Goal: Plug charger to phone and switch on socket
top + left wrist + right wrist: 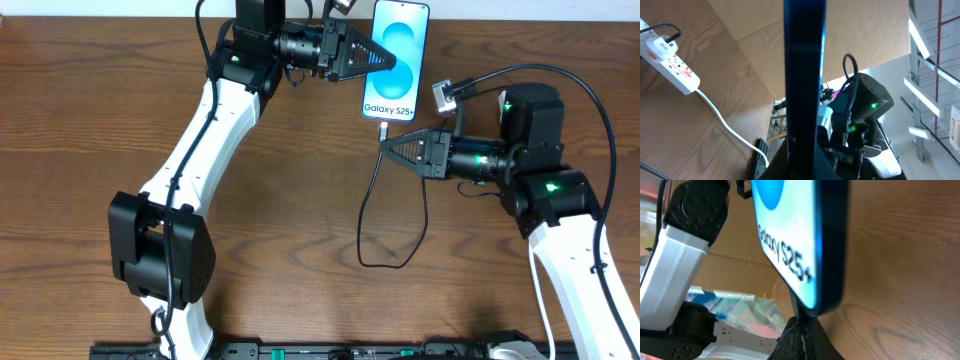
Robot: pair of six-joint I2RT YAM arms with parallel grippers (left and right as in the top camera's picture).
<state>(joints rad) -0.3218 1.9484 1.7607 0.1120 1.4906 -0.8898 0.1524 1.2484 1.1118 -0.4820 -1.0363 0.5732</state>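
The phone [397,55] is held up above the table's far middle, its "Galaxy S25+" end toward the near side. My left gripper [388,62] reaches in from the left and is shut on the phone; in the left wrist view the phone's edge [805,75] is a dark upright bar. My right gripper [385,146] is shut on the charger plug [383,129], held against the phone's near short end [827,302]; whether it is seated is hidden. The black cable [395,262] loops toward me. The socket [671,61] shows only in the left wrist view.
A white cord [725,125] runs from the socket to the table edge, and a black cable [665,29] is plugged into the strip. A black rail [300,352] lines the table's front edge. Both arms crowd the far middle.
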